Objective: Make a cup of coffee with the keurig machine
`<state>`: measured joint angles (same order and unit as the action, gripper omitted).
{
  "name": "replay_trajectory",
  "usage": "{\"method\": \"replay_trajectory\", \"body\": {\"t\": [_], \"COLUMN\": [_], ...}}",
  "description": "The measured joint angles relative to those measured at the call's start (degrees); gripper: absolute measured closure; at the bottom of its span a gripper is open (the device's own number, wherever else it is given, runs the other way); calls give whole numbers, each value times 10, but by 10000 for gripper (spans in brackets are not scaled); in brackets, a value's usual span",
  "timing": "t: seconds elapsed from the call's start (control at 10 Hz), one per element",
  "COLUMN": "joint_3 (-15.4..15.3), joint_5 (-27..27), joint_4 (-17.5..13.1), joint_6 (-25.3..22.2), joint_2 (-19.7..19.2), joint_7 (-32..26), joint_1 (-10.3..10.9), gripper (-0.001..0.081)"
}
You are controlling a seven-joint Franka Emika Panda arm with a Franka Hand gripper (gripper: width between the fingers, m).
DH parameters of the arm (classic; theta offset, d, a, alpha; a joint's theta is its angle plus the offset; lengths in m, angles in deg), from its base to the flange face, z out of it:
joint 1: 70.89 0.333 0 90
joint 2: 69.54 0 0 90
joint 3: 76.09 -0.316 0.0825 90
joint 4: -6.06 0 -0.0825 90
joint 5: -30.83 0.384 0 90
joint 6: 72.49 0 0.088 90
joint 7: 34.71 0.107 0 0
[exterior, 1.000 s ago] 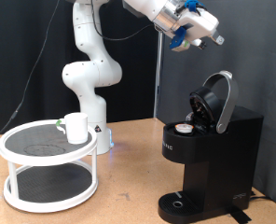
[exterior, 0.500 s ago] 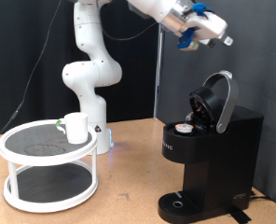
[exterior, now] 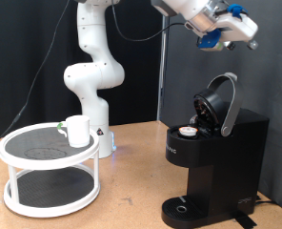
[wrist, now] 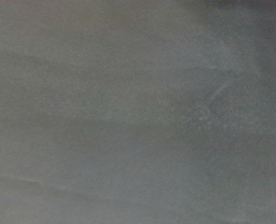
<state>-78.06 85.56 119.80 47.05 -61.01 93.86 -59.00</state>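
Note:
The black keurig machine (exterior: 212, 157) stands at the exterior view's right with its rounded lid (exterior: 224, 103) hinged open. A small round white-rimmed pod (exterior: 188, 131) sits in its holder. The white cup (exterior: 77, 130) stands on the top shelf of a white round rack (exterior: 48, 163) at the exterior view's left. My gripper (exterior: 238, 31) is high in the air, above and a little right of the open lid, touching nothing. Nothing shows between its fingers. The wrist view shows only a blurred grey surface, with just a gripper fingertip at the bottom left corner.
The white arm base (exterior: 89, 86) stands behind the rack on the wooden table (exterior: 131, 205). A dark curtain (exterior: 265, 76) hangs behind the machine. The machine's round drip tray (exterior: 186, 208) has nothing on it.
My gripper has moved to the exterior view's right, from above the machine's front to above and past the open lid. The cup, rack and machine have not moved.

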Motion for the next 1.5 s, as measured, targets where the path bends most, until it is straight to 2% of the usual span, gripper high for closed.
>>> {"method": "replay_trajectory", "body": {"t": [0.3, 0.6, 1.0, 1.1, 1.2, 1.4, 1.5], "joint_3": [-27, -41, -42, -42, -42, -41, -41], "joint_5": [-63, -76, -98, -104, -108, -109, -109], "joint_4": [-2, -1, 7, 13, 19, 32, 37], "joint_6": [22, 49, 41, 37, 36, 36, 36], "joint_2": [-3, -16, -21, -22, -22, -22, -22], "joint_7": [49, 58, 55, 55, 56, 55, 55], "joint_1": [1, 1, 1, 0, 0, -1, -2], "gripper": [72, 72, 72, 230, 230, 505, 505]}}
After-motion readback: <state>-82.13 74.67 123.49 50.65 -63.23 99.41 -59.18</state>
